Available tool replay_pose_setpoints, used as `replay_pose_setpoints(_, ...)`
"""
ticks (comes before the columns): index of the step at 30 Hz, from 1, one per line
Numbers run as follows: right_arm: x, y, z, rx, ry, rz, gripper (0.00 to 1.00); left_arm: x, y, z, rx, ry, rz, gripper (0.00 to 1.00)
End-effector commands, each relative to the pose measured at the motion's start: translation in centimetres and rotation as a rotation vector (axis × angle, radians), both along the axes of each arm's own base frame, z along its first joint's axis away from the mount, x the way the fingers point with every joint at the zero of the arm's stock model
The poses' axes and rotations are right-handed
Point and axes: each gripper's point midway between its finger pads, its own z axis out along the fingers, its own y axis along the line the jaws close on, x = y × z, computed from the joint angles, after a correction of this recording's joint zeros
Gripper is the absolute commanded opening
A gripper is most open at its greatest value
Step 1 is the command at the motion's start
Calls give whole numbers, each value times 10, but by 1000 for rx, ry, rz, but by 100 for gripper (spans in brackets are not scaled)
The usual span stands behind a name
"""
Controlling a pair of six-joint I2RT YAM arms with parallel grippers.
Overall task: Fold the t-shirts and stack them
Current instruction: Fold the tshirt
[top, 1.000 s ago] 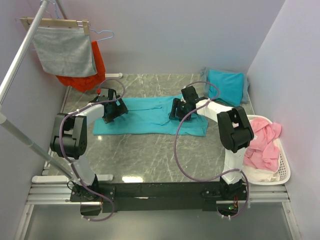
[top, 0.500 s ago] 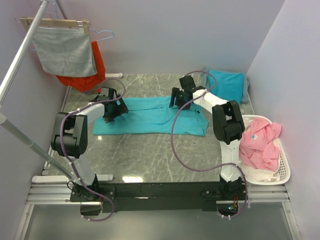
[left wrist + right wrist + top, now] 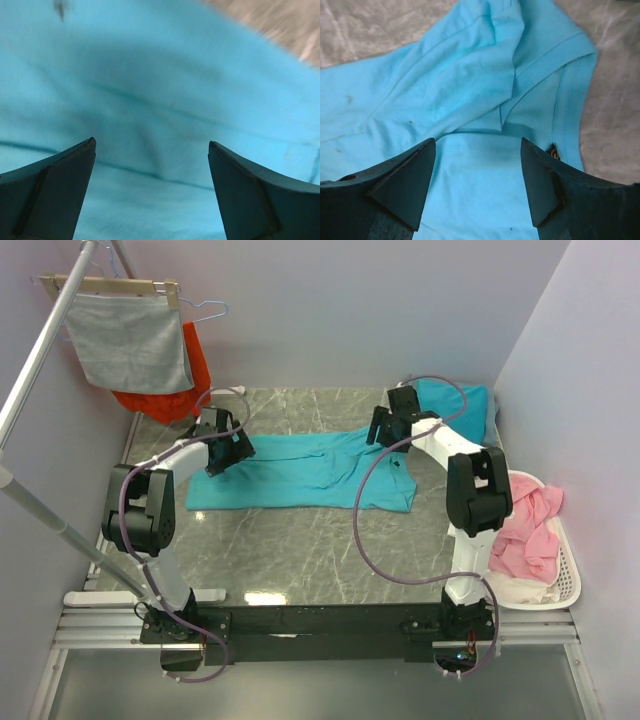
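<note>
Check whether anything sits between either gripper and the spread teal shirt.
Nothing visible does. The left gripper and right gripper are both open directly over the spread t-shirt. Each wrist view shows only its teal fabric in the gap.

Right tool [image 3: 382, 430] has swung far and right over the spread t-shirt [image 3: 300, 475]; left tool [image 3: 220, 454] has edged slightly farther.

A robot lab's laundry cell: lilac walls [image 3: 350, 310], 2 arms [image 3: 148, 515] bolted at the near edge of the tabletop [image 3: 290, 550], clothes rack [image 3: 110, 285] at its far-left corner, laundry basket [image 3: 566, 585] beside its right edge.
</note>
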Motion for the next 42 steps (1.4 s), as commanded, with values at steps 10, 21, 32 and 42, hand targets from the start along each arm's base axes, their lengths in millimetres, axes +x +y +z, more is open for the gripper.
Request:
replay_pose_setpoints(10,-1,29,-9,134,19,58,75,67,-17,24,-25,-145,-47,99)
replay_pose_setpoints(21,-7,30,-40,133,120,40,72,24,-23,-30,-51,6,-75,99)
replay_pose_setpoints(32,21,28,-56,42,215,54,73,-110,-64,-72,-91,245,-181,99)
replay_pose_setpoints(42,56,108,-26,356,187,316,76,-258,-135,-70,-222,438,-428,99)
